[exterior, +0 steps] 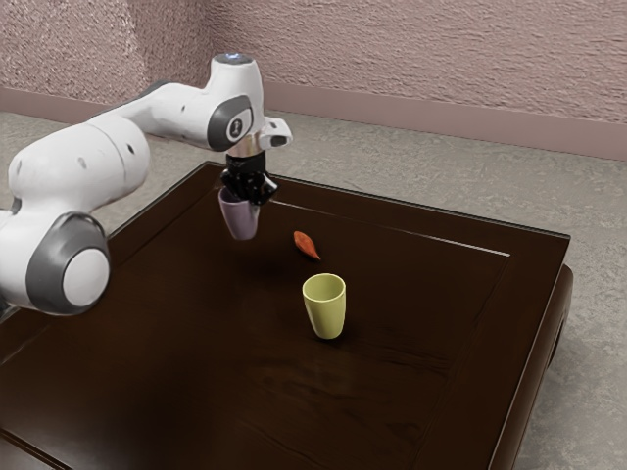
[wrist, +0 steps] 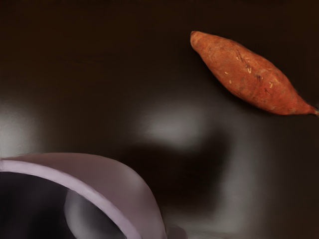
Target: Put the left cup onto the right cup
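Purple cup (exterior: pixel 239 217) hangs clear of the surface (exterior: pixel 411 392) at far left, rim pinched by the fingers (exterior: pixel 253 191): carry step, I judge, so next it must travel right and nearer past the sweet potato (exterior: pixel 307 245), centre above the upright yellow-green cup (exterior: pixel 324 305), then descend.

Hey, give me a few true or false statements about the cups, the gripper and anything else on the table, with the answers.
1. The gripper holds the purple cup above the table. True.
2. The green cup lies on its side. False: it stands upright.
3. A sweet potato lies on the table between the two cups. True.
4. The purple cup already sits on the green cup. False: they are apart.
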`<state>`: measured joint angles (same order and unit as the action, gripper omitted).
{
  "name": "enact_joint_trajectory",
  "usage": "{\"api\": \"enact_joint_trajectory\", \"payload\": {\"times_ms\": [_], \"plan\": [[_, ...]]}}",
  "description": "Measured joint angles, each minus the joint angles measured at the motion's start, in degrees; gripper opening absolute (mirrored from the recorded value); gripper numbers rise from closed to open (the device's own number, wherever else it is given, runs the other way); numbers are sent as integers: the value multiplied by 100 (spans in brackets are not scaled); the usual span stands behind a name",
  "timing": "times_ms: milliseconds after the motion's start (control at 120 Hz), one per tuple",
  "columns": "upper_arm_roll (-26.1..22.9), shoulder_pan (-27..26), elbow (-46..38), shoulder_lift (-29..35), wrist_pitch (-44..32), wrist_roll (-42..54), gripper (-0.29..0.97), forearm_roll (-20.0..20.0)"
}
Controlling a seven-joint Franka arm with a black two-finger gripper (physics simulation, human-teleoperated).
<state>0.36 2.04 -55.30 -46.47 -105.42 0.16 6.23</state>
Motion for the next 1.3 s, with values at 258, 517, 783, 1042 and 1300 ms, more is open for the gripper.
{"api": "enact_joint_trajectory", "payload": {"times_ms": [258,517,783,1042,1300], "plan": [[-560,-281,-31,309,3,-98,-10,163],[-2048,-286,-86,431,103,-537,-10,1279],[-2332,-305,-1252,1105,190,-1154,-10,1720],[-2332,-356,-2324,1843,107,-1726,-10,1692],[-2332,-404,-2822,2032,-260,-2165,-10,1582]]}}
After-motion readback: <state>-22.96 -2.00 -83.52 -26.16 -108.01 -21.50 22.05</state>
